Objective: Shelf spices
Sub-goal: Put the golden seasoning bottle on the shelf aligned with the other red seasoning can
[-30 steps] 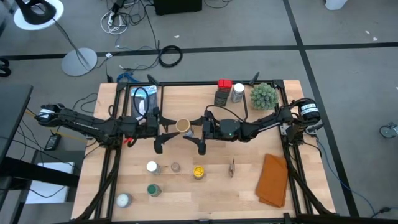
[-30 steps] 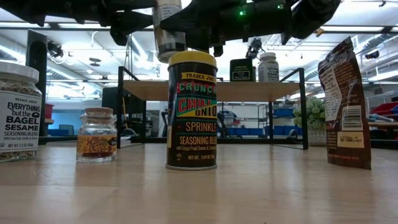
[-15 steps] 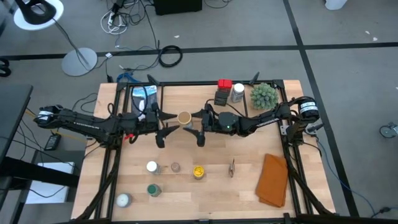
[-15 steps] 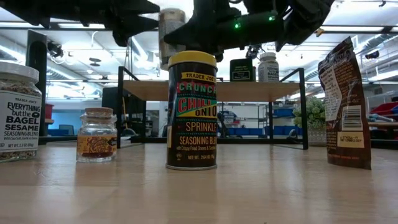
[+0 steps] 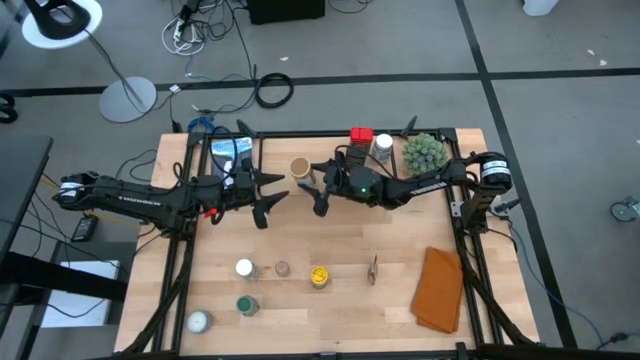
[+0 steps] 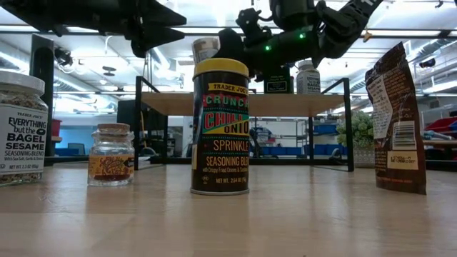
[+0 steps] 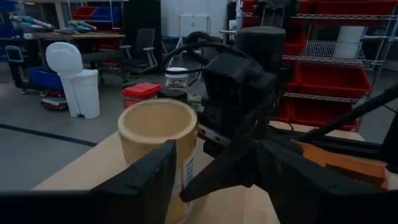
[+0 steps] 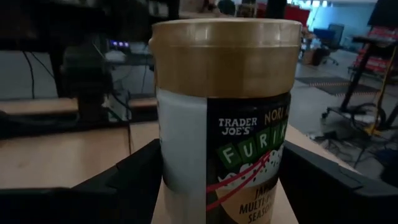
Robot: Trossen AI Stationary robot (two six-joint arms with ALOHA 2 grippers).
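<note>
A furikake spice jar (image 5: pixel 299 167) with a tan lid and a white-and-dark label hangs upright over the shelf (image 5: pixel 320 148). The shelf is a pale plank on black legs at the table's far side. My right gripper (image 5: pixel 308 185) is shut on the jar. My left gripper (image 5: pixel 265 198) stands open just left of the jar, apart from it, with nothing between its fingers. Two spices (image 5: pixel 361 150) stand at the right end of the shelf plank (image 6: pixel 285 104). Several more spices (image 5: pixel 283 280) stand on the near tabletop. My right gripper pinches the jar's labelled body (image 8: pixel 177 186), below the lid, between its two fingers (image 8: pixel 124 186). The fingers lie level and reach in from the table's right. The jar (image 6: pixel 205 48) stands upright in the hold, lid up, lifted clear above the plank.
A green fuzzy plant (image 5: pixel 424 153) stands right of the shelf. An orange-brown cloth (image 5: pixel 440 288) lies at the near right. A yellow-lidded tin (image 6: pixel 220 128), a small glass jar (image 6: pixel 111 155) and a dark pouch (image 6: pixel 396 121) stand on the near tabletop.
My right gripper has swung toward the table's far edge with the jar, which has stayed upright and gone from over the open table to over the shelf. My left gripper has swung a little toward the far edge, still open.
</note>
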